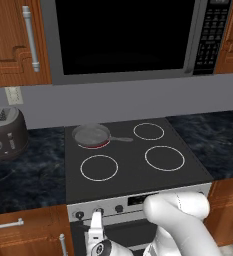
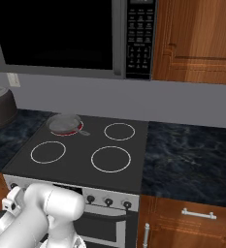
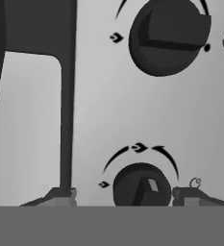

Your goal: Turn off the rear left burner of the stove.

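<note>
The stove [image 1: 138,172] sits under the microwave [image 1: 123,37]; its rear left burner [image 1: 94,144] glows red beneath a pan [image 1: 92,134]. At the stove's front panel, the hand [image 3: 123,197] spreads wide around a knob [image 3: 141,185].

A rendered home kitchen. At the centre sits a black glass-top stove [image 1: 138,165] with four ring markings and a silver knob panel. A frying pan [image 1: 92,134] rests at its 11 o'clock. Above, at 12 o'clock, hangs a black-windowed microwave [image 1: 123,35] between wooden cabinets [image 2: 197,38]. Dark marbled bench [image 2: 192,150] flanks both sides, with a toaster [image 1: 5,132] at 9 o'clock.
</note>
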Controlling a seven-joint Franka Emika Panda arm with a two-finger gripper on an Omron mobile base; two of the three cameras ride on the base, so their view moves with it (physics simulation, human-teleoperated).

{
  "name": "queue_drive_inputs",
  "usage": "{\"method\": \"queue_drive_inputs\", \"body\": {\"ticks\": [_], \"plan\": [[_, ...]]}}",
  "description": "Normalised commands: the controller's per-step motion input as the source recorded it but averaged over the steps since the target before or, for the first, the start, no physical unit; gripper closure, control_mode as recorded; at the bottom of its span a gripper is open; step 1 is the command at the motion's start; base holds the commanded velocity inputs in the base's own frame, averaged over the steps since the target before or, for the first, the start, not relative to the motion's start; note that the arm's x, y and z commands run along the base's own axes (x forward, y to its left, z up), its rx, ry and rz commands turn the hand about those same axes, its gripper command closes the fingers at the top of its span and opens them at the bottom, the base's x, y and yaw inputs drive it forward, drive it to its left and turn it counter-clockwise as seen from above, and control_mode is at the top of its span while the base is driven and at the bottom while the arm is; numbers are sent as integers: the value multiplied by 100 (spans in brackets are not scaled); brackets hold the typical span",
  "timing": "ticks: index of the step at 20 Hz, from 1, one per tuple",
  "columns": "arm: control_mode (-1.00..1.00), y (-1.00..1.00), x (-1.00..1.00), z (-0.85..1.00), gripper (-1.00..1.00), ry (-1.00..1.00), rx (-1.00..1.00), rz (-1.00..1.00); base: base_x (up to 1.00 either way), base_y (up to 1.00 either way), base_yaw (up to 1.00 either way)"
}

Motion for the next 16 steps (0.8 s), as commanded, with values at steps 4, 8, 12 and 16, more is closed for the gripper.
{"method": "queue_drive_inputs", "body": {"ticks": [4, 8, 12, 16], "plan": [[-100, 0, 16, 2, -100, 0, -4, 0, 0, 0, 0], [-100, 0, 26, 6, 100, 0, -6, 0, 0, 0, 0], [-100, 0, 27, 9, 100, 0, -5, 0, 0, 0, 0], [-100, 0, 15, 23, 100, -1, -4, 0, 0, 0, 0]]}}
